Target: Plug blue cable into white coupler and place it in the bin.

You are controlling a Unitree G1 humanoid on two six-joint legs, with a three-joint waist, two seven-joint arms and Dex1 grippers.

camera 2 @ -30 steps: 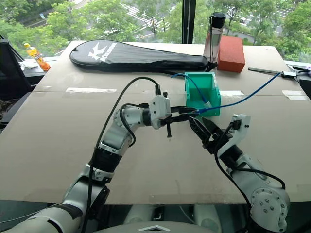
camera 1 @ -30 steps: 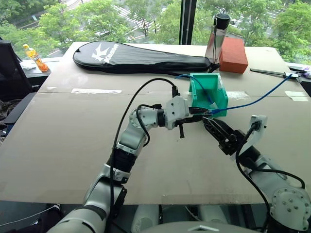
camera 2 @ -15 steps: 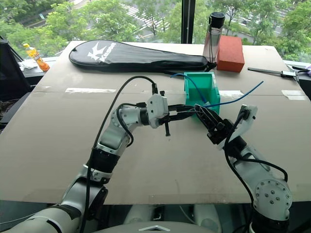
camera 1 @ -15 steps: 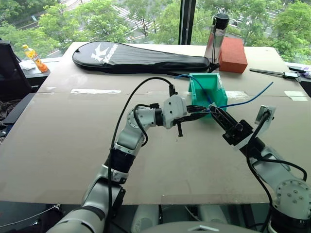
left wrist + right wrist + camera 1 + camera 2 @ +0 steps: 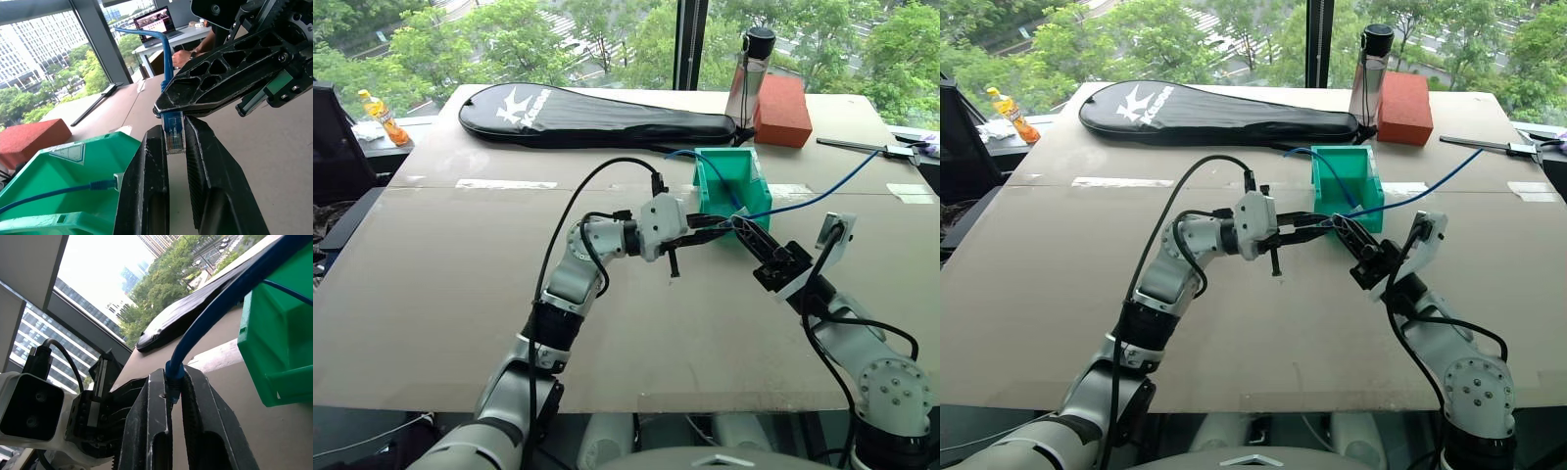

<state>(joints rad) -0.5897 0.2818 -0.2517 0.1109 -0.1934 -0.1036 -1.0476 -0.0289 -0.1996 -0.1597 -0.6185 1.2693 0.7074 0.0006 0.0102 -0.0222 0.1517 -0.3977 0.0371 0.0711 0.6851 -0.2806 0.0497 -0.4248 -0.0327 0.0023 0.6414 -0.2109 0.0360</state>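
Note:
My left gripper (image 5: 173,128) points sideways in front of the bin (image 5: 759,201), its fingers closed to a narrow slit. The pale plug (image 5: 174,139) of the blue cable (image 5: 832,191) sits in that slit. My right gripper (image 5: 172,376) meets it tip to tip from the right and is shut on the cable just behind the plug. From there the cable rises to the far right over the table. The white coupler is in the bin. A second blue cable (image 5: 58,191) lies in the teal-green bin.
Behind the bin lie a black racket bag (image 5: 587,116), a clear bottle (image 5: 749,83) and a red-brown block (image 5: 783,110). A dark tool (image 5: 857,147) lies at the far right edge. Bare cardboard tabletop spreads to the left and in front.
My right gripper has tilted up, brought its fingertips to the plug in the left gripper and closed its fingers on the cable. The left arm has stayed still.

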